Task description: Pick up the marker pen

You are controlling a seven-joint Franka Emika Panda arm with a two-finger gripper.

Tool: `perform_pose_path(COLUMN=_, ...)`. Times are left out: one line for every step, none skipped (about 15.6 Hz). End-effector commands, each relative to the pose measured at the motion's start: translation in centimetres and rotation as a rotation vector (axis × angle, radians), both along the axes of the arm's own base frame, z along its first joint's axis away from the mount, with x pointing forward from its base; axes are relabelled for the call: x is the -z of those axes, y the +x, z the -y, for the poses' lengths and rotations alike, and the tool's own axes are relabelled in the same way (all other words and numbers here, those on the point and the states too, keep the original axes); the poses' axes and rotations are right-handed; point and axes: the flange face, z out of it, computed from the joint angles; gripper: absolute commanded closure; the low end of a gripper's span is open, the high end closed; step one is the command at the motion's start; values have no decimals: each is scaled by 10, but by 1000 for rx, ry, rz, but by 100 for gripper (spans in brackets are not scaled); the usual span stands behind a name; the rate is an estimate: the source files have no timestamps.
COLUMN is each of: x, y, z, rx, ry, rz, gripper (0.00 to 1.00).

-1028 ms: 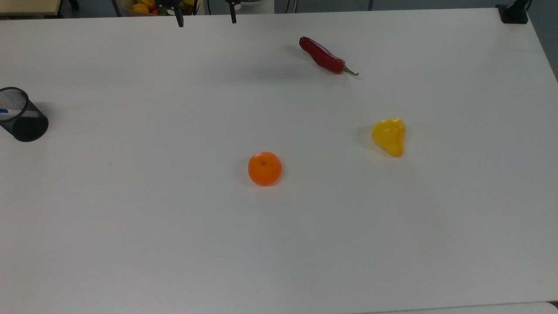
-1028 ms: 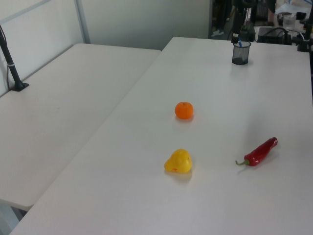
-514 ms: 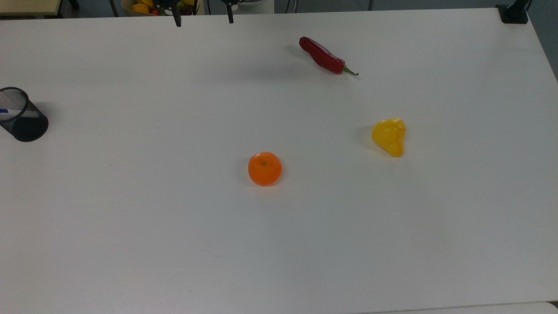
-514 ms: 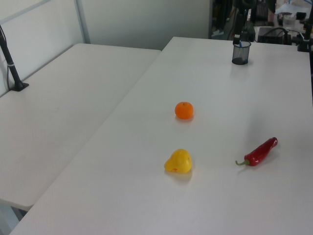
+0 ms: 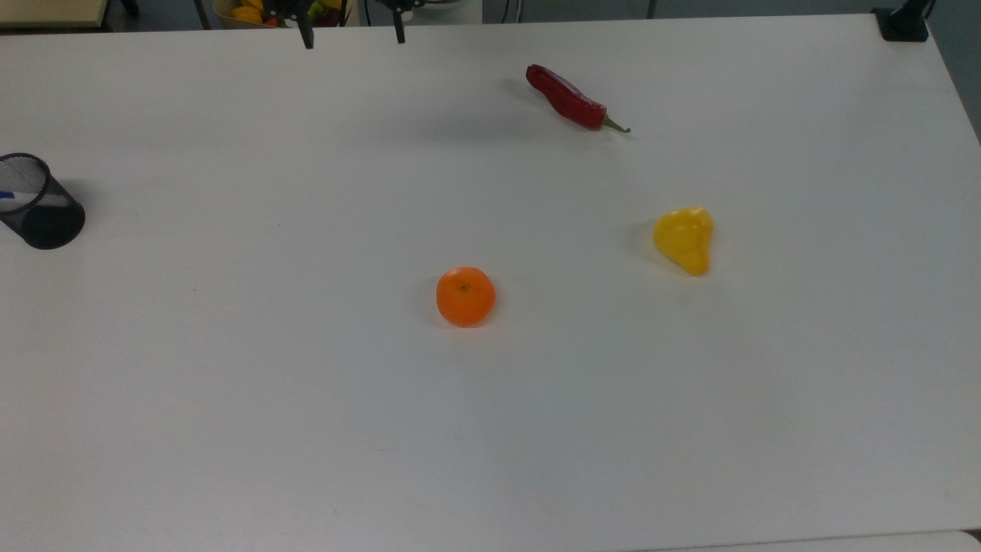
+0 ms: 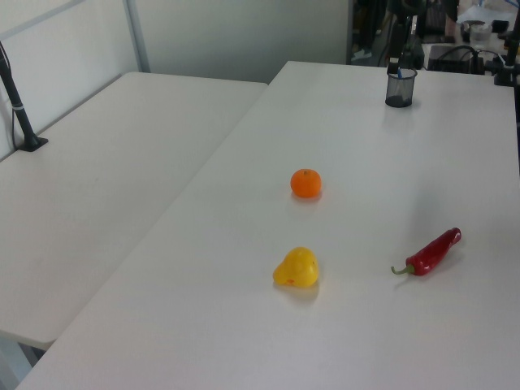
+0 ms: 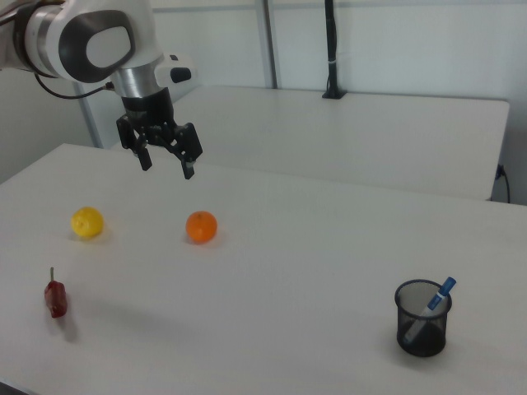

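Observation:
The marker pen (image 7: 431,310), white with a blue cap, leans upright inside a black mesh cup (image 7: 422,318) near the right view's lower right. Its blue tip (image 5: 6,195) shows inside the cup (image 5: 38,202) at the top view's left edge, and the cup (image 6: 400,87) stands at the far end of the table in the left view. My gripper (image 7: 167,164) hangs open and empty high above the table, far to the left of the cup in the right view; its fingertips (image 5: 307,38) poke in at the top view's upper edge.
An orange (image 5: 465,296) lies mid-table, a yellow pepper (image 5: 684,238) to its right and a red chili (image 5: 572,100) at the back right in the top view. A second white table (image 6: 106,179) adjoins in the left view.
The gripper's fingertips have drifted slightly toward the top view's left along the upper edge. Nothing on the table has moved.

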Motion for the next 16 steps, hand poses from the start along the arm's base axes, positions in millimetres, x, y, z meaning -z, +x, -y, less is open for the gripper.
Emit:
perform_pose_path(x=-2, y=4, z=34, rx=53, ry=-5, rz=36, gripper=0)
perform_pose_path(x=-3, y=6, z=43, rx=68, ry=-7, rz=56, gripper=0)
perform_pose_path(x=-6, y=8, z=54, rx=87, ry=-11, rz=83, gripper=0)
perform_pose_path(x=-6, y=11, z=62, rx=104, ry=-14, rz=110, gripper=0)
perform_pose_path(x=-2, y=16, z=70, rx=118, ry=-21, rz=130, gripper=0)
perform_pose_path(x=2, y=22, z=81, rx=150, ry=-26, rz=153, gripper=0)
perform_pose_path(x=9, y=28, z=97, rx=187, ry=-40, rz=178, gripper=0)
perform_pose_path(x=14, y=32, z=112, rx=219, ry=-55, rz=201, gripper=0)
perform_pose_path(x=19, y=36, z=122, rx=256, ry=-59, rz=214, gripper=0)
perform_pose_path(x=22, y=38, z=131, rx=293, ry=-65, rz=229, gripper=0)
perform_pose_path(x=20, y=39, z=142, rx=328, ry=-75, rz=263, gripper=0)
perform_pose_path(x=16, y=40, z=154, rx=359, ry=-85, rz=305, gripper=0)
perform_pose_path(x=15, y=39, z=167, rx=391, ry=-90, rz=335, gripper=0)
perform_pose_path(x=15, y=37, z=182, rx=424, ry=-98, rz=353, gripper=0)
perform_pose_path(x=24, y=39, z=195, rx=445, ry=-107, rz=357, gripper=0)
perform_pose_path(x=31, y=40, z=209, rx=461, ry=-124, rz=369, gripper=0)
